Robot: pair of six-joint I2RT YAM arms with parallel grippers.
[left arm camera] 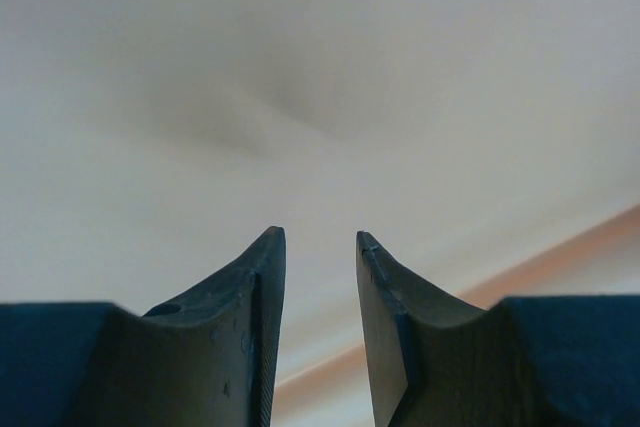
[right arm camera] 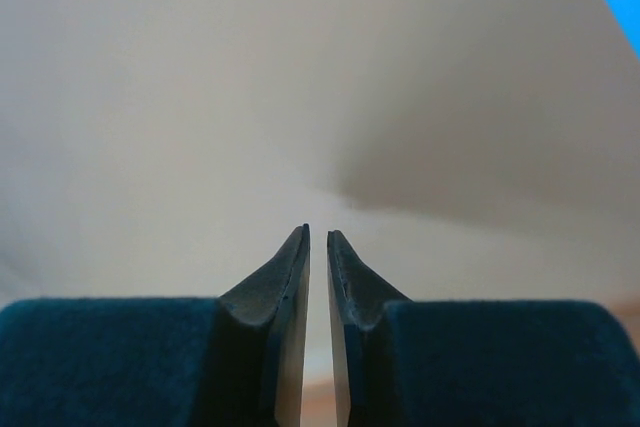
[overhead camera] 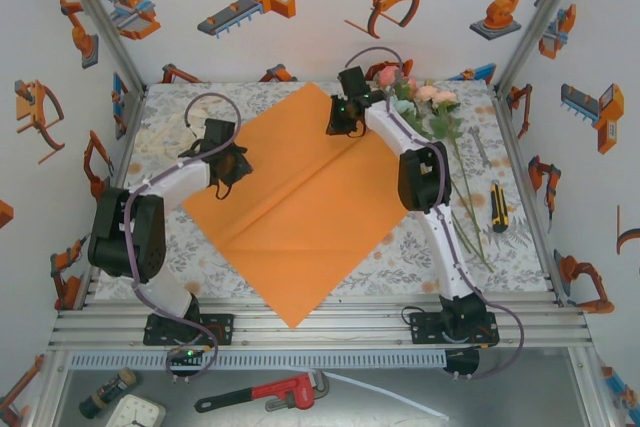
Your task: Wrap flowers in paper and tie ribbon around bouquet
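You're at the very start. The paper (overhead camera: pixel 300 207) lies flat and unfolded, a diamond in the middle of the table (overhead camera: pixel 400 259). The flowers (overhead camera: pixel 420 97) are off it at the upper right of the top view, blooms near the sheet's top corner and stems trailing down the right side. Nothing is wrapped and nothing is tied.

What is probably the ribbon (overhead camera: pixel 385 393), a thin pale strip, lies loose on the table at the upper left of the top view, beside your left claw.

Your left claw (overhead camera: pixel 232 165) (left arm camera: pixel 320 237) sits over the paper's left edge, fingers spread with nothing between them. Your right claw (overhead camera: pixel 342 119) (right arm camera: pixel 318 232) is over the paper's upper edge, just beside the blooms. Its fingers are pressed nearly together with only a slit between, and I judge it empty.

Left to do: get the flowers onto the sheet, roll it, tie it.
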